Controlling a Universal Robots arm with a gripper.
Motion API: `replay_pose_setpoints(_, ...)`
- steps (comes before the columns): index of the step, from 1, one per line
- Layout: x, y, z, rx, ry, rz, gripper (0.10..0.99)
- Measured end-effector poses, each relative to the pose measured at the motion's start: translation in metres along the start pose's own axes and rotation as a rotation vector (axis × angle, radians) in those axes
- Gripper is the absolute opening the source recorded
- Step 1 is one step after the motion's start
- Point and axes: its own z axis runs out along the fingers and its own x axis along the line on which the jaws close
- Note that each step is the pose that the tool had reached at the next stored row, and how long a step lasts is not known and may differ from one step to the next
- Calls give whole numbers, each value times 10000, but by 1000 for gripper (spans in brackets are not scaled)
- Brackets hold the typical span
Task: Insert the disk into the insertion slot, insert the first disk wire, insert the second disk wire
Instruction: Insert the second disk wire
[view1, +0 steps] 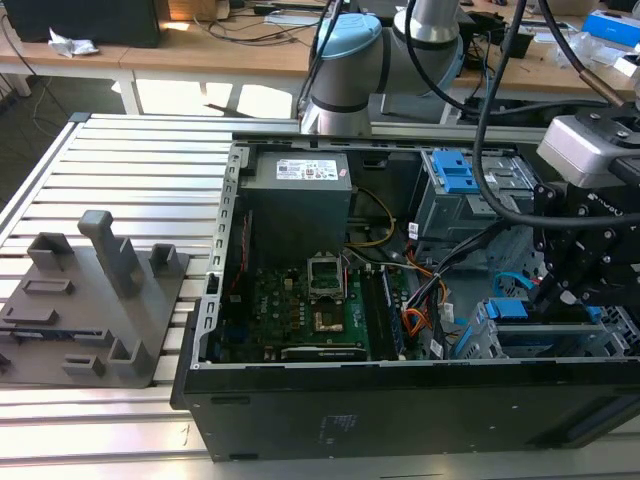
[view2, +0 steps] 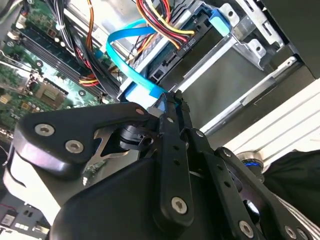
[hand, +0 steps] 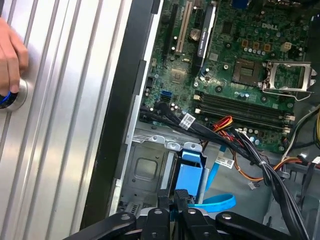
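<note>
Slatted aluminium table (view1: 130, 170), end effector (hand: 176, 199) closed just above disk (hand: 190, 175) in insertion slot (hand: 145, 170)

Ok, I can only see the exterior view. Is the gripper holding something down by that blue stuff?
Observer: Yes. In the second wrist view the gripper has its jaws shut on the end of a blue cable.
Operator: Where does the cable go?
Observer: It loops up and runs under the red and yellow wires.
Operator: Is anybody near the robot?
Observer: In the first wrist view a hand touches a round knob on the table.
</note>
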Motion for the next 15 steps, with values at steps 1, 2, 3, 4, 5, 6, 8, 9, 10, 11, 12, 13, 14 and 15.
replay_pose_setpoints(1, 0, -1, 6, 1, -44, 118, 165)
replay_pose_setpoints(2, 0, -1, 11, 3, -83, 217, 165)
replay_pose_setpoints(3, -1, -1, 18, 11, -169, 370, 165)
replay_pose_setpoints(4, -1, -2, 20, 18, -237, 454, 165)
replay_pose_setpoints(5, -1, -2, 23, 26, -311, 545, 165)
replay_pose_setpoints(6, -1, -2, 26, 34, -375, 619, 165)
replay_pose_setpoints(8, -2, -2, 33, 48, -504, 770, 165)
replay_pose_setpoints(9, -2, -8, 42, 51, -541, 839, 165)
replay_pose_setpoints(10, 0, -18, 50, 49, -547, 876, 165)
replay_pose_setpoints(11, 2, -33, 59, 43, -548, 905, 165)
replay_pose_setpoints(12, 4, -53, 74, 35, -550, 928, 165)
replay_pose_setpoints(13, 3, -65, 85, 31, -551, 938, 165)
replay_pose_setpoints(14, 2, -76, 95, 27, -553, 946, 165)
replay_pose_setpoints(15, -2, -88, 100, 24, -551, 949, 165)
